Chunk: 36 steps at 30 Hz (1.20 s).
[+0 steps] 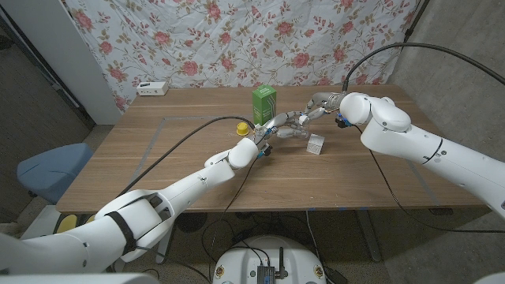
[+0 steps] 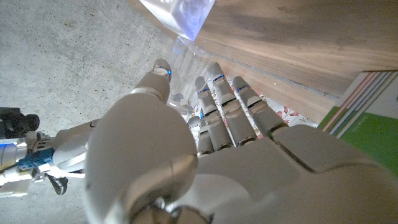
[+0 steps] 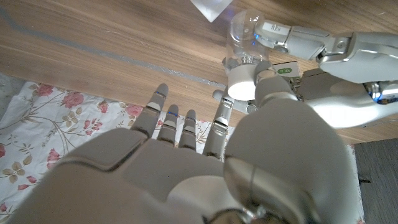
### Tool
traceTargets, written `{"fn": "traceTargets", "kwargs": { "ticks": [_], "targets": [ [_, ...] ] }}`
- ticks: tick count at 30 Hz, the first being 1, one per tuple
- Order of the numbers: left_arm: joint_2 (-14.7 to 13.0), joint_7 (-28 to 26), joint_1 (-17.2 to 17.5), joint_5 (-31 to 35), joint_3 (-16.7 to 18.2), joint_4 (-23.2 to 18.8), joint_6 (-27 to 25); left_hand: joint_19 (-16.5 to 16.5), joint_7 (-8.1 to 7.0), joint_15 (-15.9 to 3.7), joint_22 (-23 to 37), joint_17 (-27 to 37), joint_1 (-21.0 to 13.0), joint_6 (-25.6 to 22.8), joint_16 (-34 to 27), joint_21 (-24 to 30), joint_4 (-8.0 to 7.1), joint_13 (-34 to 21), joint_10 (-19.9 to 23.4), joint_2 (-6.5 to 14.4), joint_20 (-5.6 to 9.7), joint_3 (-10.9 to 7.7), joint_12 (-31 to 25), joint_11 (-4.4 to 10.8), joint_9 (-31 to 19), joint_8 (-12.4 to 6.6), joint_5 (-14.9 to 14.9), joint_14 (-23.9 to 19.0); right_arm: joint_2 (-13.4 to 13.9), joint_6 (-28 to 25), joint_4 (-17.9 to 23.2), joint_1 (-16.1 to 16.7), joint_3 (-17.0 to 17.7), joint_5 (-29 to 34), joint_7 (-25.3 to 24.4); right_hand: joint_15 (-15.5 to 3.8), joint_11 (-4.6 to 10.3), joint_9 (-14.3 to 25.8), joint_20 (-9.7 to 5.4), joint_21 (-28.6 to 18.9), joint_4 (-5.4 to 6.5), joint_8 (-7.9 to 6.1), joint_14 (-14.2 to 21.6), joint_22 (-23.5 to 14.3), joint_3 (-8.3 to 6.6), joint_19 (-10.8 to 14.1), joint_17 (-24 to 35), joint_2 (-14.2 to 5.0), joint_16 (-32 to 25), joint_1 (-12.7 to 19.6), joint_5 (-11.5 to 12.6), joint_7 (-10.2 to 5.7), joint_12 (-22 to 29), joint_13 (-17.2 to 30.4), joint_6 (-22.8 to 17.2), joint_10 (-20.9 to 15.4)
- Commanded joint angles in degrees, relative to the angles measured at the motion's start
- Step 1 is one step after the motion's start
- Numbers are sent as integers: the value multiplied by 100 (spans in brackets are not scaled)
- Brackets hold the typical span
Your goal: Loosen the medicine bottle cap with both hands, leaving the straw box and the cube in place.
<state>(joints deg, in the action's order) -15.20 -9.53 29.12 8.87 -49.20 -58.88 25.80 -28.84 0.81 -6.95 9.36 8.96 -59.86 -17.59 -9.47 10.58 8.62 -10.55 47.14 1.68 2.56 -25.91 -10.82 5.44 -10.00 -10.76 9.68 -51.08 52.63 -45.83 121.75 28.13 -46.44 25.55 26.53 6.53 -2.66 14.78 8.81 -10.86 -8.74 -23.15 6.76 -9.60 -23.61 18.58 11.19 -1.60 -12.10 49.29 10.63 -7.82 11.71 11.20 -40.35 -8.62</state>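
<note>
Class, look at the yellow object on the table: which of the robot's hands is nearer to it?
Left. The left hand is just beside the yellow object, at the bottle; the right hand is farther off, beyond the bottle.

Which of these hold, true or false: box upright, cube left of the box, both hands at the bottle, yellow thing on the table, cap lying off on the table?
1. The green straw box stands upright. True.
2. The cube sits on the robot's left of the box. False: it is to the robot's right of the box and nearer the robot.
3. Both the left hand and the right hand are at the medicine bottle. True.
4. A small yellow object lies on the table beside the left hand. True.
5. The white cap lies on the table apart from the bottle. False: it is on the bottle, at the right hand's fingers.
</note>
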Motion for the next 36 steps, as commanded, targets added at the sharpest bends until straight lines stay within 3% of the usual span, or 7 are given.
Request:
{"fn": "traceTargets", "kwargs": {
  "ticks": [1,17,26,36],
  "targets": [
    [-19,-4,36,2,-2,-66,-19,21,-28,-424,15,13,36,-14,-30,1,-11,-27,267,27,56,-44,-27,252,-20,6,39,-48,9,83,17,74,97,-175,-102,-41,53,9,-20,-31,-42,-33,29,-13,-72,51,12,-80,-40,141,59,-80,-5,8,-29,-15],
    [-23,16,46,-12,4,-69,-18,30,-36,-427,15,13,60,-11,-30,2,-13,-29,253,31,57,-81,-22,259,-21,5,39,-42,6,165,3,95,144,-352,-189,-160,145,0,-103,-14,-85,-47,55,-12,-187,33,18,-267,-46,346,76,-217,-17,8,-76,-32],
    [-4,45,2,-25,0,-5,7,34,-50,-427,15,13,71,-9,-29,3,-10,-30,266,27,60,-97,-27,250,-21,5,38,-41,-9,217,-55,109,181,-459,-272,-222,299,-4,-172,-11,-96,-86,66,-11,-267,33,26,-438,-51,489,94,-325,-12,7,-188,-77],
    [29,68,-40,-44,-10,79,37,35,-55,-426,14,15,89,-4,-34,4,-14,-30,273,29,60,-117,-30,249,-20,5,38,-50,-4,274,-107,138,280,-687,-359,-299,371,-10,-251,-12,-114,-70,89,-11,-371,33,36,-640,-63,661,138,-417,-20,7,-184,-88]
  ]
}}
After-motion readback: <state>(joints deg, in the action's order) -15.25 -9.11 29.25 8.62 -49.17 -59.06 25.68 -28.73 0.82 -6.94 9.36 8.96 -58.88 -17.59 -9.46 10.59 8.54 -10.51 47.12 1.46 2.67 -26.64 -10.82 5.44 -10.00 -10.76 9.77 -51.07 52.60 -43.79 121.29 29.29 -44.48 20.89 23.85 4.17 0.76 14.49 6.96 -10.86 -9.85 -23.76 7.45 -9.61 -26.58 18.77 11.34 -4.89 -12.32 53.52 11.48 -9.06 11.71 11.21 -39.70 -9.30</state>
